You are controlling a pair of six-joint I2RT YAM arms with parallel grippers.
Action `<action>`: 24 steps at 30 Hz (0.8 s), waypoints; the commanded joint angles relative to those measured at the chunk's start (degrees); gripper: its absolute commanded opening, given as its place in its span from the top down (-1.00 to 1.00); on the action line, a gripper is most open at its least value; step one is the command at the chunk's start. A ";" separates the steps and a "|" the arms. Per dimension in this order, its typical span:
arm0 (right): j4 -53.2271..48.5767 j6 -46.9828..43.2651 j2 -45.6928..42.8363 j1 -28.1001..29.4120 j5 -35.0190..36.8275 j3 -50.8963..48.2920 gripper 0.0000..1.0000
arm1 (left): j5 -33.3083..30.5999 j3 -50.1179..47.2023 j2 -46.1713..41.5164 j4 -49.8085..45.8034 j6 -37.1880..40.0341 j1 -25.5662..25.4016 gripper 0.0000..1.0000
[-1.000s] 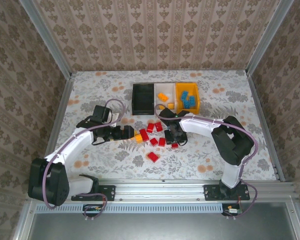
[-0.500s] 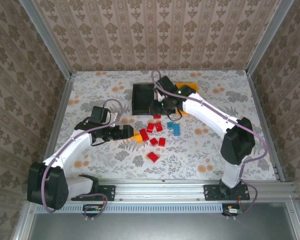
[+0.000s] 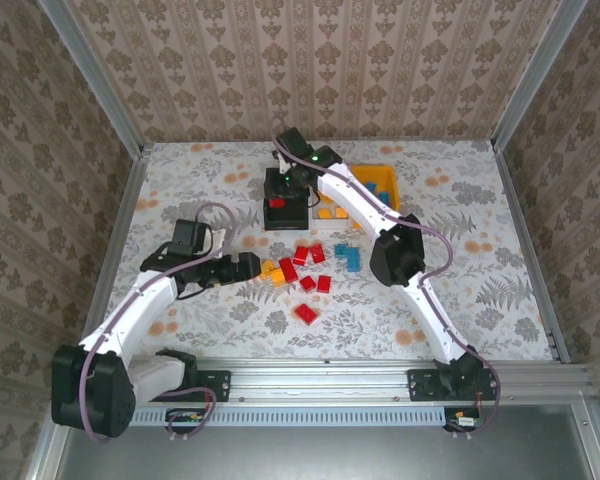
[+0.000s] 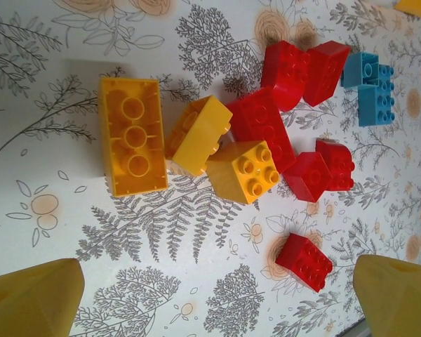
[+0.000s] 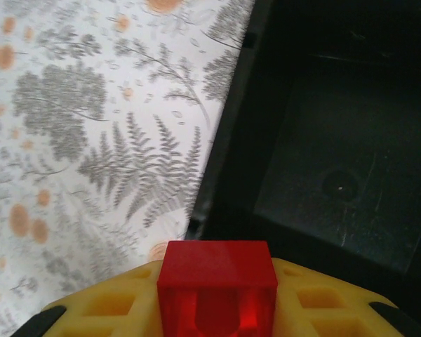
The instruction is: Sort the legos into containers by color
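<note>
My right gripper [image 3: 280,192] hangs over the black container [image 3: 298,186], shut on a red lego [image 3: 277,203]. In the right wrist view that red lego [image 5: 217,288] sits between the yellow fingers [image 5: 105,309], above the near wall of the black container [image 5: 337,133], which looks bare inside. My left gripper [image 3: 252,266] is open and low over the table, just left of the loose legos. Ahead of its fingertips [image 4: 31,302] lie three yellow legos [image 4: 132,144], several red legos [image 4: 263,126] and two blue legos [image 4: 372,88].
The white container [image 3: 332,172] holds orange-yellow legos, and the orange-yellow container [image 3: 390,205] holds blue ones; both stand right of the black one. One red lego [image 3: 306,314] lies apart, nearer the front. Papered walls close off three sides of the table.
The right arm has lifted a red lego from the pile and swung back-left over the black container. Two blue legos it covered now show. The left gripper drew back slightly left.
</note>
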 commanded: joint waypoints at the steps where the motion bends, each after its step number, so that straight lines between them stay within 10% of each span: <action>1: -2.68 -0.21 1.28 -1.51 1.78 2.73 0.30 | 0.70 -0.80 -1.45 -1.27 0.16 0.83 -1.00; 14: -2.97 -0.94 -1.12 -2.07 1.44 0.34 -0.16 | -0.25 -0.49 1.22 -0.49 0.14 1.30 -1.00; 24: 4.21 -2.27 -27.57 0.06 3.49 -26.92 -0.19 | -12.57 9.24 12.70 -6.41 4.17 -2.09 -0.86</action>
